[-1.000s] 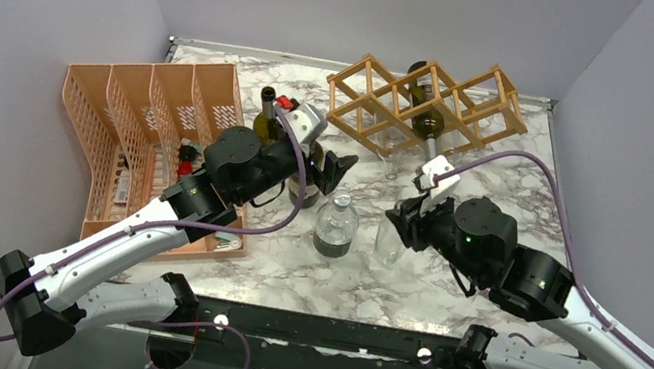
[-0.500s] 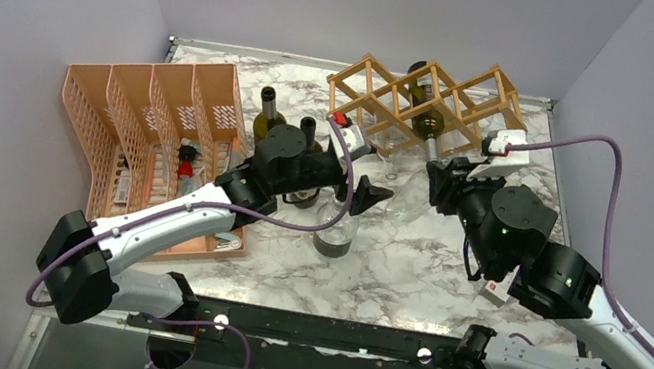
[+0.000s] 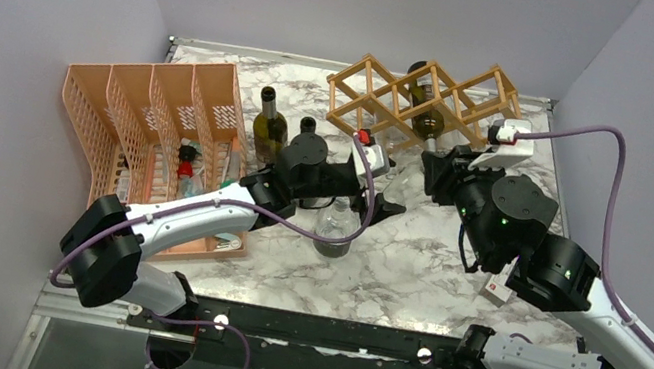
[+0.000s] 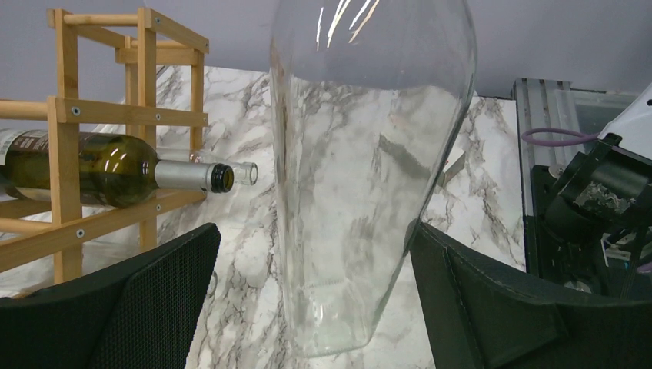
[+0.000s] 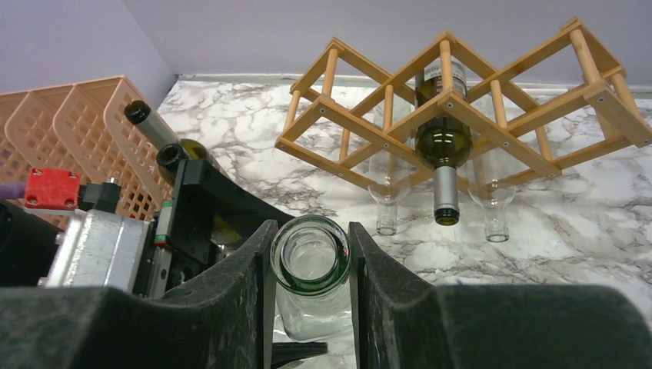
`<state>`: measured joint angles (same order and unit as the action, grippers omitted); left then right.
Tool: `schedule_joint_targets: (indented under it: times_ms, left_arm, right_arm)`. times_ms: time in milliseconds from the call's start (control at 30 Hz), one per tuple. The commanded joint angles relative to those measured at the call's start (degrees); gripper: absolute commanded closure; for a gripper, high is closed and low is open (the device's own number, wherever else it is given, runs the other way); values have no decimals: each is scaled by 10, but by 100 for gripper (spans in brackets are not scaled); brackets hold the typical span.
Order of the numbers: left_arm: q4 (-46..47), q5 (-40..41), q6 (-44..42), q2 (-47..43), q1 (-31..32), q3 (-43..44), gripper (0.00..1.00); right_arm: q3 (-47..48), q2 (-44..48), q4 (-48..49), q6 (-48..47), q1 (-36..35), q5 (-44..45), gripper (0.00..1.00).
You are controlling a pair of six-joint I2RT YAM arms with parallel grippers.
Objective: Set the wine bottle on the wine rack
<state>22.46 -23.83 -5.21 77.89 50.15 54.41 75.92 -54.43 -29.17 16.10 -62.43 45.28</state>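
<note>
My right gripper [image 5: 310, 240] is clenched on the neck of the empty clear wine bottle [image 4: 361, 177], held near the front of the wine rack [image 5: 361, 127], and my left gripper [image 4: 314, 240] stands open around its smooth, slippery, breakable body, which I judge needs firm but gentle support.

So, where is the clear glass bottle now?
Right wrist view, centre: the clear glass bottle is held by its neck in the right gripper, in front of the wine rack. Its body is between the open fingers of the left gripper.

Bright, even light, soft shadows — pictures mostly sharp.
</note>
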Motion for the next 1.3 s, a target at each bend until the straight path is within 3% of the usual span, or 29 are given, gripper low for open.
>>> schedule_joint_targets:
  times_ms: [0, 100, 200, 300, 367, 400, 467, 567, 800, 1100, 1267]
  left_arm:
    - [43, -9, -6, 20, 9, 25, 2]
    - [47, 2, -7, 31, 14, 30, 6]
    - [51, 46, 1, 38, 15, 38, 22]
    - [51, 94, -3, 46, 14, 48, 59]
    - [52, 103, -23, 47, 15, 54, 90]
    - [52, 106, -37, 47, 14, 57, 100]
    - [52, 106, -74, 48, 14, 60, 100]
    - [52, 92, -153, 46, 14, 62, 100]
    - [51, 27, -392, 36, 15, 53, 100]
    - [50, 47, -665, 50, 15, 92, 100]
    - [49, 36, -768, 50, 16, 87, 100]
  right_arm:
    - [15, 11, 65, 37, -3, -3, 99]
    - [9, 15, 70, 42, -3, 0, 99]
    - [9, 18, 60, 49, -3, 2, 99]
    - [9, 21, 40, 55, -3, -3, 97]
    - [12, 22, 17, 60, -3, -11, 82]
    - [14, 24, 0, 65, -3, -19, 74]
    - [14, 34, -30, 70, -3, -42, 58]
    - [15, 55, -72, 83, -3, -66, 49]
    - [68, 75, -188, 104, -3, -97, 47]
    - [99, 62, -288, 119, -3, -98, 45]
    - [77, 60, -302, 118, -3, -104, 43]
